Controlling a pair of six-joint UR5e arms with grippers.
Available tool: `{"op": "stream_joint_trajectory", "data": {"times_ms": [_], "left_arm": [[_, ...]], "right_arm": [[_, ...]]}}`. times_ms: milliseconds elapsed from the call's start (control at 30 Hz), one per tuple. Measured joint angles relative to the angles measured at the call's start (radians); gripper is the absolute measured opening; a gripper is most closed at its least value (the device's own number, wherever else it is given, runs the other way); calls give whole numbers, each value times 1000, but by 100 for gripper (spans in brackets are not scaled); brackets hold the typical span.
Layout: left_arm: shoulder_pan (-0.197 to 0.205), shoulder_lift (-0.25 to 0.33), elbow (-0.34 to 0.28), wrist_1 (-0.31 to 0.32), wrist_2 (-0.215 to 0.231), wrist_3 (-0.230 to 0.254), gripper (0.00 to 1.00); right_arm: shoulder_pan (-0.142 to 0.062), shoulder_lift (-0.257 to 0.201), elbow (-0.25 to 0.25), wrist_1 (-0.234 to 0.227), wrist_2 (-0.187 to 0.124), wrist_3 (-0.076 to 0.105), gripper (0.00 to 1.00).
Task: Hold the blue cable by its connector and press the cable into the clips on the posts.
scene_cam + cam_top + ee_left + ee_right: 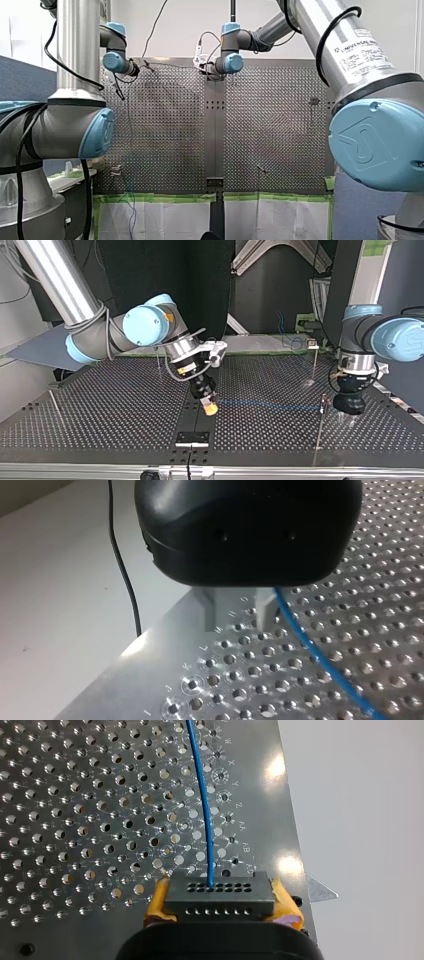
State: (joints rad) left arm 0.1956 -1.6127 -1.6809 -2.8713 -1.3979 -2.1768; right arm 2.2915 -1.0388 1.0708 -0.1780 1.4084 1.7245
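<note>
In the right wrist view my right gripper [221, 901] has its yellow pads [156, 901] shut on a black perforated connector [220, 892]. The blue cable [204, 805] leaves the connector and runs ahead over the plate. In the top view my right gripper [210, 407] hangs low near the table's middle. From it the cable [270, 404] stretches taut to a thin post [324, 404]. My left gripper [347, 409] is just beside that post. In the left wrist view its pale fingers [264, 611] stand apart over the plate, and the cable [305, 647] passes outside one of them, not between.
More thin posts stand on the perforated table [100, 410], one at the back [315, 360], others at the top view's left [56, 409]. A black plate [193, 438] sits at the front middle. A thin black wire [125, 575] lies beside the plate's edge.
</note>
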Motion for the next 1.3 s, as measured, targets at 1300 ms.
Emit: {"op": "stream_joint_trajectory", "data": {"times_ms": [1300], "left_arm": [[-25,211,-218,-184,2,43,100]], "right_arm": [[4,-1,0,8,0,-2,0]]}}
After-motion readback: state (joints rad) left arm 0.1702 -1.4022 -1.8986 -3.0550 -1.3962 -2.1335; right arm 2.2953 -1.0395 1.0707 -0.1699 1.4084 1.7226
